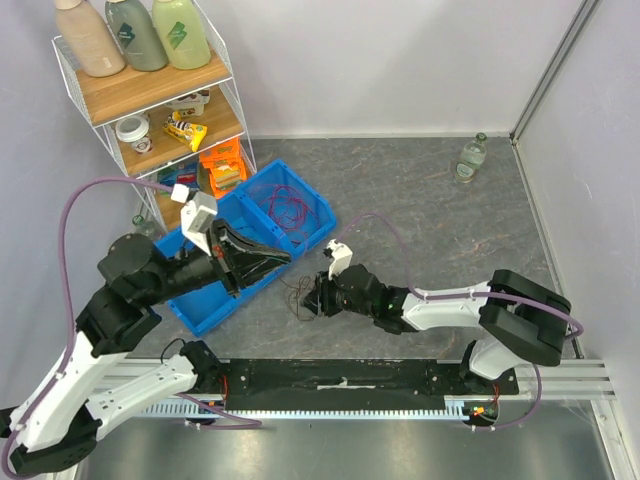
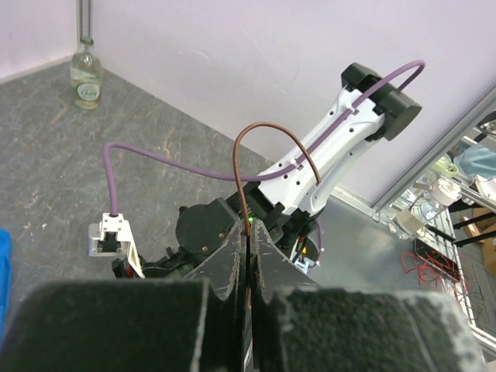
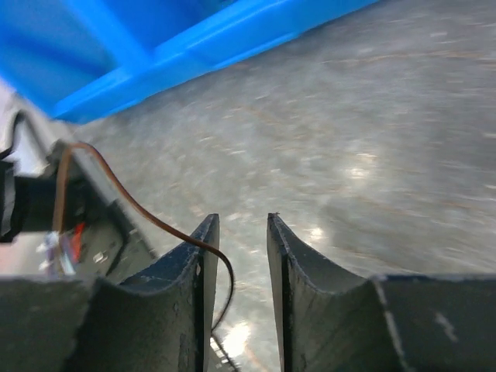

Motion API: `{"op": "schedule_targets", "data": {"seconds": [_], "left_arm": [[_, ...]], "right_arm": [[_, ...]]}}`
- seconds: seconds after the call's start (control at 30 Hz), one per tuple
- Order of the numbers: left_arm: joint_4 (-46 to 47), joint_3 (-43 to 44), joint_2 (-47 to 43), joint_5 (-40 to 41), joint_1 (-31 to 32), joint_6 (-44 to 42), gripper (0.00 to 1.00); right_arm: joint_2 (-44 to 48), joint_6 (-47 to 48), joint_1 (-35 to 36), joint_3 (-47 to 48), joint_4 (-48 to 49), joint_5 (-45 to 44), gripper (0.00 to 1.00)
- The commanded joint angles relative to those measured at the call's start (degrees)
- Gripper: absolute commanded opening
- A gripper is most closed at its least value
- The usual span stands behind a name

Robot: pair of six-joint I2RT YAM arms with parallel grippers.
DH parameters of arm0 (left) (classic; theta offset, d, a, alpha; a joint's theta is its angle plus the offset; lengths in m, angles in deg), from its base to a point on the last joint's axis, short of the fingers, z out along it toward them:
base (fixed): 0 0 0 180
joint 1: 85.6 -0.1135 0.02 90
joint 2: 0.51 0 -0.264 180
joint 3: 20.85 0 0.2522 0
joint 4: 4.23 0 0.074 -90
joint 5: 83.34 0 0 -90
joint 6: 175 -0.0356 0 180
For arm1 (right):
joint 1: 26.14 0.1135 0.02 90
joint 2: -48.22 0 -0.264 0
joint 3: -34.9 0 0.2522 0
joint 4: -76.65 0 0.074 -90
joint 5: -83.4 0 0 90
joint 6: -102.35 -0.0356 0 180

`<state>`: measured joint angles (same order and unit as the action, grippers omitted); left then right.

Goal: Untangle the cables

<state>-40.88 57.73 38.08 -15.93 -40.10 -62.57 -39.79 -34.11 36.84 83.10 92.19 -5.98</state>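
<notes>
A bunch of thin red and magenta-purple cables (image 1: 288, 208) lies in the blue bin (image 1: 222, 306). A few thin dark wires (image 1: 299, 291) sit on the floor between my grippers. My left gripper (image 1: 272, 260) is at the bin's near right edge. In the left wrist view it (image 2: 249, 229) is shut on a thin brown wire (image 2: 273, 133) that arcs up and over toward the right arm. My right gripper (image 1: 312, 300) is low by the dark wires. In the right wrist view it (image 3: 242, 222) is open; the brown wire (image 3: 132, 201) crosses its left finger (image 3: 198, 260) and dips into the gap.
A white wire shelf (image 1: 150, 95) with bottles and small items stands at the back left. A glass bottle (image 1: 471, 157) stands at the back right by the wall, also in the left wrist view (image 2: 86, 77). A metal rail (image 1: 350, 378) runs along the near edge.
</notes>
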Motion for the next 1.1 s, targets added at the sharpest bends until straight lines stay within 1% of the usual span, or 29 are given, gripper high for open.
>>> {"op": "schedule_targets", "data": {"seconds": [0.0,0.03,0.07,0.13,0.17,0.23,0.27,0.33,0.4,0.5,0.63,0.73,0.9,0.97,1.03,1.07], "left_arm": [[0.3,3.9,-2.5,0.0,0.2,0.2,0.02],[0.2,4.0,-3.0,0.3,0.2,0.1,0.02],[0.0,4.3,-3.4,0.4,0.2,-0.4,0.02],[-1.2,5.8,-4.0,0.7,0.1,-1.2,0.02],[-2.3,7.2,-4.0,1.5,0.2,-2.1,0.02],[-5.0,10.7,-4.7,4.0,0.2,-4.6,0.02],[-6.4,12.3,-4.9,5.8,0.3,-5.7,0.02],[-8.5,15.9,-5.9,9.1,0.3,-7.9,0.02],[-10.0,18.6,-7.3,12.3,0.2,-9.5,0.02],[-12.3,21.5,-9.0,17.2,0.3,-12.0,0.02],[-17.2,26.2,-9.6,26.3,0.2,-14.1,0.02],[-20.4,30.0,-9.5,29.3,0.2,-15.6,0.02],[-22.5,32.8,-9.9,31.9,0.2,-17.3,0.02],[-24.0,35.0,-9.6,33.7,0.3,-18.7,0.02],[-25.4,37.6,-9.4,35.9,0.2,-20.3,0.02],[-25.9,38.6,-9.5,36.7,0.2,-20.7,0.02]], "right_arm": [[3.5,1.1,-0.8,1.6,-11.2,-18.4,0.36],[4.5,1.3,-1.5,0.8,-11.4,-19.1,0.34],[5.5,1.2,-1.7,0.6,-12.5,-20.6,0.29],[6.4,1.2,-2.2,1.4,-16.9,-25.2,0.21],[6.8,0.8,-2.4,2.0,-20.6,-28.5,0.18],[7.8,0.3,-3.1,2.3,-26.0,-34.2,0.17],[8.6,0.2,-4.0,2.0,-28.4,-36.9,0.18],[10.9,0.7,-6.3,1.3,-32.4,-40.1,0.20],[13.4,2.0,-9.0,0.5,-34.5,-41.5,0.18],[17.4,4.2,-13.7,-0.7,-35.4,-41.5,0.16],[20.1,6.7,-18.5,-0.9,-37.1,-41.7,0.14],[21.4,8.0,-21.7,-0.9,-38.0,-41.3,0.14],[22.3,9.3,-24.0,-0.9,-38.3,-40.9,0.14],[22.3,9.5,-25.4,-1.0,-38.7,-40.5,0.16],[22.6,9.7,-26.8,-1.4,-38.8,-39.8,0.20],[23.0,9.7,-27.4,-1.6,-38.7,-39.3,0.20]]}}
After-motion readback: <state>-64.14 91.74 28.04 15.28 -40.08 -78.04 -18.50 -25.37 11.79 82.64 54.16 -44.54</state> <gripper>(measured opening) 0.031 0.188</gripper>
